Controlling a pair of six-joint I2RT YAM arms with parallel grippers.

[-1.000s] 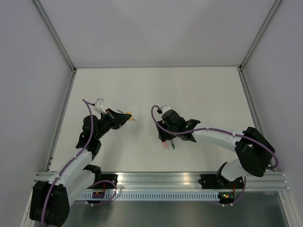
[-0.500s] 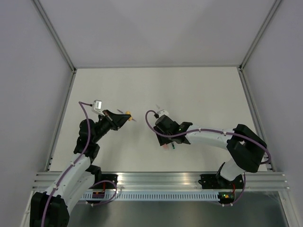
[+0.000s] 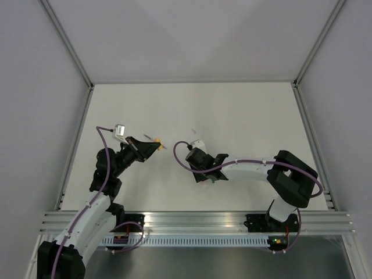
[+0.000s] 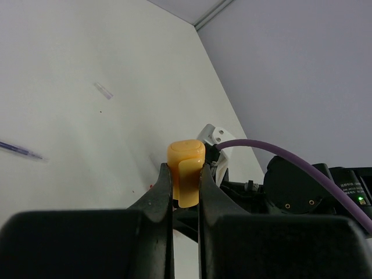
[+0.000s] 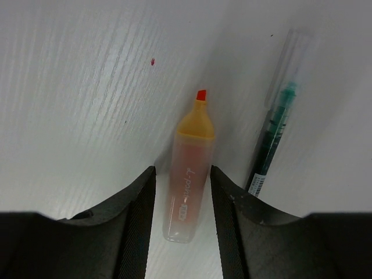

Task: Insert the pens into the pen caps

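Observation:
My left gripper (image 3: 153,145) is shut on the orange-yellow pen cap (image 4: 185,171) and holds it above the table, left of centre; the cap also shows in the top view (image 3: 158,142). My right gripper (image 3: 203,175) is open and low over the table near its middle. In the right wrist view its jaws straddle the pale orange pen (image 5: 189,180), which lies flat with its orange tip pointing away; right gripper (image 5: 182,172). The dark green pen (image 5: 272,142) lies just right of the right finger. No teal-green cap shows.
A thin blue pen (image 4: 17,150) and a small clear tube (image 4: 103,90) lie on the white table (image 3: 244,116) beyond the left gripper. An aluminium rail (image 3: 197,220) runs along the near edge. Walls close in the sides and back.
My right gripper has moved left and toward the near edge, and now straddles the orange pen. My left gripper has shifted slightly with the cap still in it.

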